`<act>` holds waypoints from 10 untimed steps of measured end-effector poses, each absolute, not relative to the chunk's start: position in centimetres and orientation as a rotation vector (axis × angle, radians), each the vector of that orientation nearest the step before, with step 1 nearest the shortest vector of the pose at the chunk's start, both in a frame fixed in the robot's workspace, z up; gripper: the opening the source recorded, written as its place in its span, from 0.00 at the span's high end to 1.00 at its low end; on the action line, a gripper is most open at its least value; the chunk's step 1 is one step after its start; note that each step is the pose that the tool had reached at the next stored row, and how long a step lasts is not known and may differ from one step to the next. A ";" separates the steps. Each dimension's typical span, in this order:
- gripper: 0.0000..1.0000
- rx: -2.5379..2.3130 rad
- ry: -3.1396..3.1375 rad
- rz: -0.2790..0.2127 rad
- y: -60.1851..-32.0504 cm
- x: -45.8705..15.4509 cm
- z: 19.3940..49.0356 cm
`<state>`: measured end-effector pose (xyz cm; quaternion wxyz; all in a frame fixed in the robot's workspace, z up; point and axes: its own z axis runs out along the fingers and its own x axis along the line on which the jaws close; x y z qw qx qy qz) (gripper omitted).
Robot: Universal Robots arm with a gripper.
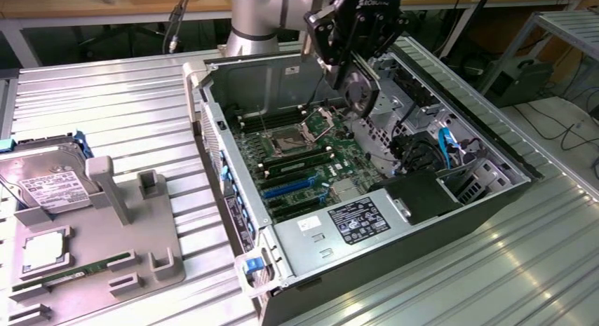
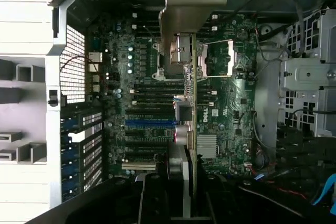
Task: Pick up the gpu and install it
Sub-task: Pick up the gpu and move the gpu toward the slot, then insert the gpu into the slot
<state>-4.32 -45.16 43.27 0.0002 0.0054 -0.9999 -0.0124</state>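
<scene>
Nearest on the ribbed metal table, at the exterior view's left, sits a grey holder with a hard drive standing in it and a RAM stick held upright closer to the front edge. Just beside the holder lies the open computer case, its labelled power supply at the near end. Past that is the green motherboard, with blue slots and then the CPU socket further in.

Over the far half of the case hangs the end effector, black, on the silver arm. It is partly closed and has hold of the gpu, which is up in the air above the board and not seated in any slot. From this side the card shows its dark face with a round fan, tilted a little.

The wrist view shows something else. There the gpu is seen edge-on, a thin tan line running away from the end effector. The motherboard is spread out flat behind it. The card's edge crosses in front of the CPU socket, and the blue slots lie off to one side of it. How high the card hangs over the board I can only judge from the exterior view
</scene>
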 end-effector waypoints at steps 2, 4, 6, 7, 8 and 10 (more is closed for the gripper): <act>0.71 0.017 -3.141 -0.039 -45.1 -3.5 43.2; 0.71 0.017 -3.141 -0.039 -45.1 -3.2 43.2; 0.71 0.017 -3.141 -0.039 -45.1 -3.2 43.2; 0.71 0.017 -3.141 -0.039 -45.1 -3.2 43.2; 0.71 0.017 -3.141 -0.039 -45.1 -3.2 43.2; 0.71 0.017 -3.141 -0.039 -45.1 -3.2 43.2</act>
